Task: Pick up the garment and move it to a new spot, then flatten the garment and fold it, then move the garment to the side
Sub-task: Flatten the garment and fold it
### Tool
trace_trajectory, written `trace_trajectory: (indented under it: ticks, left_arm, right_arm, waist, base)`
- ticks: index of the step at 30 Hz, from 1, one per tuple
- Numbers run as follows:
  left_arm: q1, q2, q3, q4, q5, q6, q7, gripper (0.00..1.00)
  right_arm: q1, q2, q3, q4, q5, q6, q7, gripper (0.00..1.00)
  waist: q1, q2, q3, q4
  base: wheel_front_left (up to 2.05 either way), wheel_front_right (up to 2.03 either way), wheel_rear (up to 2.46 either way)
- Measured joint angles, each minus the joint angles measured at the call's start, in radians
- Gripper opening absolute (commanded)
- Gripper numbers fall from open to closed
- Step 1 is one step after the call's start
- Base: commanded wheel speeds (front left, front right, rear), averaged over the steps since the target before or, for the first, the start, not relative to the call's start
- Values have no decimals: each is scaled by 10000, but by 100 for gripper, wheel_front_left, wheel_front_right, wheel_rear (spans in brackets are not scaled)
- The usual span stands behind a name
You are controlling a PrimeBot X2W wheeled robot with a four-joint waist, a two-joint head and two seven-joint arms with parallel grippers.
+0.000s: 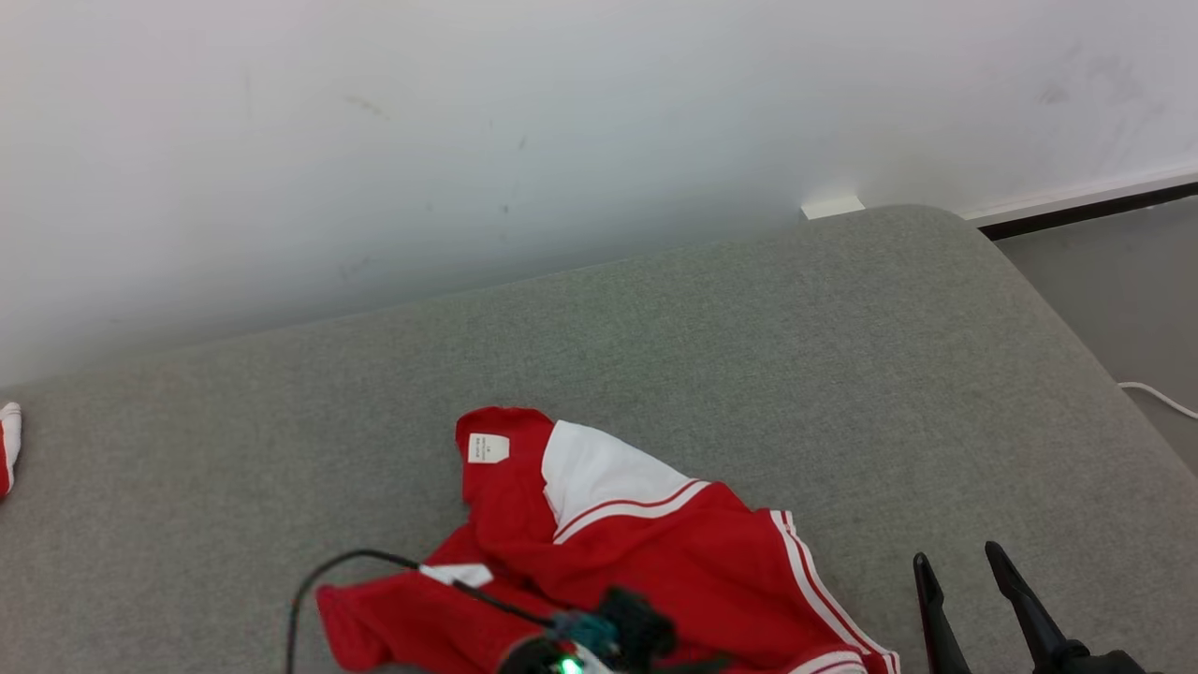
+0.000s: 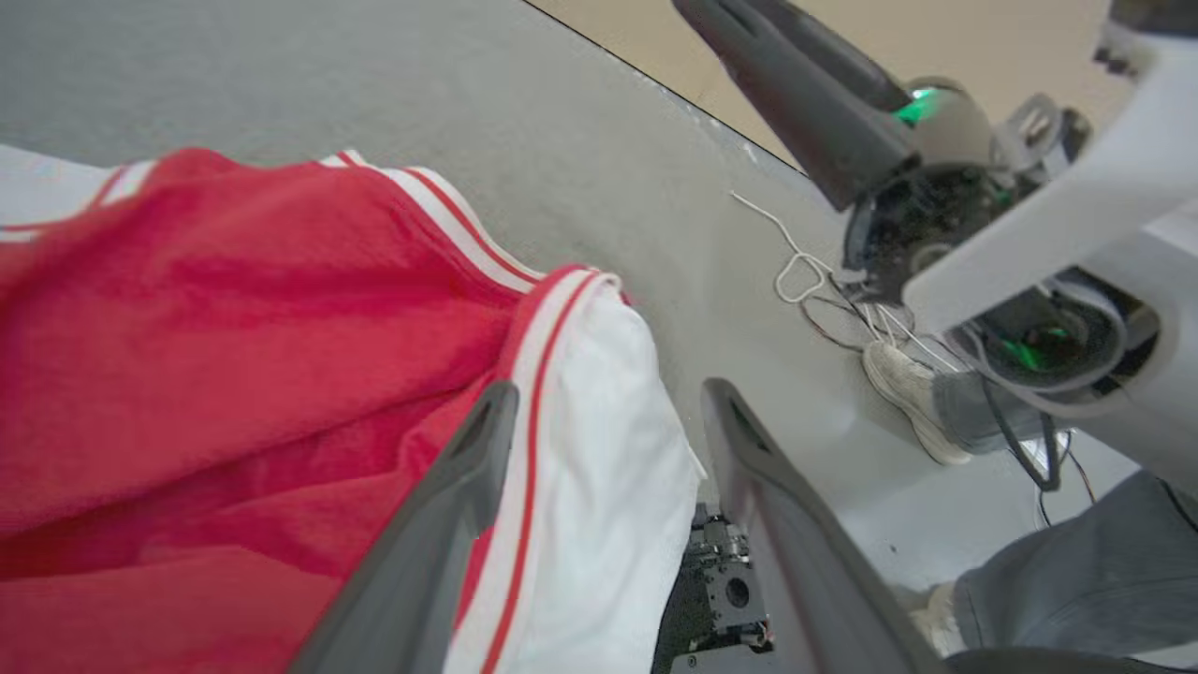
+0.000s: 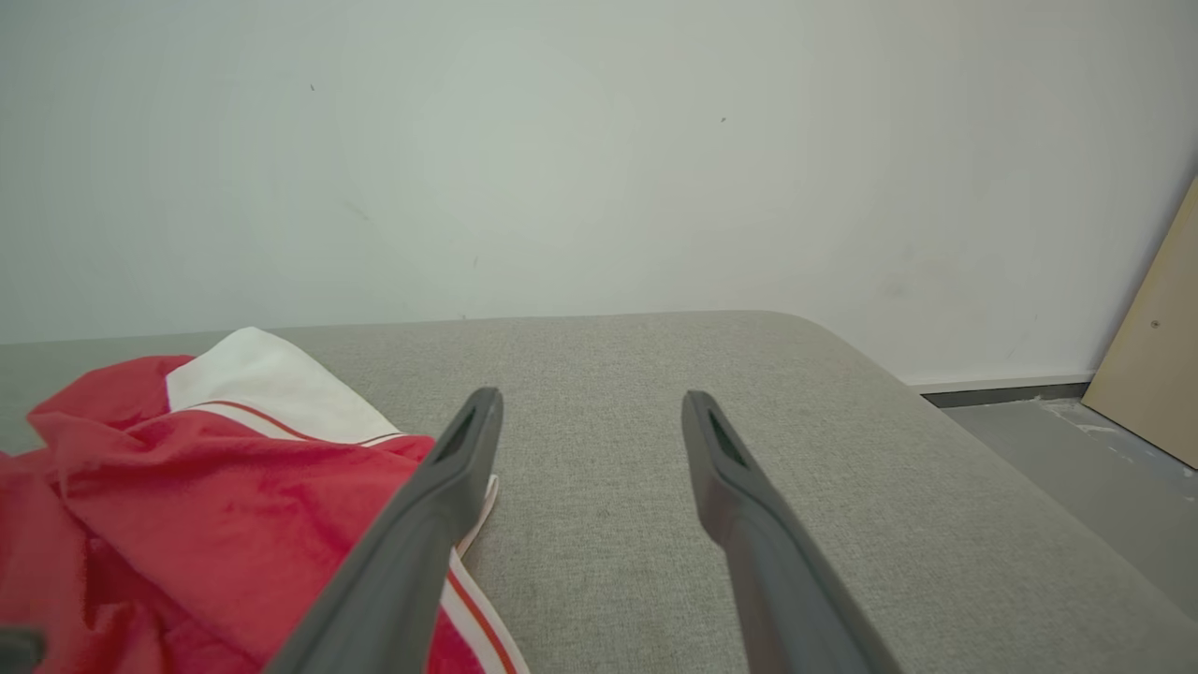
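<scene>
Head camera looks down; both wrists low, close; all share garment [image 1: 646, 552].

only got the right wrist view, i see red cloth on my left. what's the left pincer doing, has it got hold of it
Observer: No. The left pincer is open, its fingers spread at the white edge of the garment, clamping nothing.
Operator: anything else lying on that grey cushion
Observer: Yes. In the head view a second red and white piece of cloth lies at the far left of the cushion, apart from the garment.
Operator: anybody close by
Observer: The left wrist view shows a person's shoe on the floor beyond the cushion's edge.
</scene>
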Motion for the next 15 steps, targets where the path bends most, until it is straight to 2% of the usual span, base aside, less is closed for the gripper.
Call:
trace_trajectory:
  ticks: [4, 8, 11, 15]
  left_arm:
    - [-155, 759, 1243, -199, -155, 1074, -539, 100]
    - [-113, 1896, 2102, -46, -176, 2054, -836, 100]
    - [169, 2786, 2629, 134, -253, 2566, -924, 100]
    - [573, 3820, 3250, 422, -629, 2947, -888, 100]
  right_arm:
    - [25, 0, -6, 0, 0, 0, 0, 100]
    - [118, 0, -58, -4, 0, 0, 0, 100]
    - [205, 0, -123, -19, -2, 0, 0, 100]
    - [288, -2, -198, -67, -29, 0, 0, 100]
  waist:
    - [0, 0, -32, -30]
    - [0, 0, -70, -12]
    - [0, 0, -91, 49]
    - [-1, -1, -89, 235]
  base:
    - [0, 0, 0]
    - [0, 0, 0]
    - [0, 0, 0]
    - [0, 0, 0]
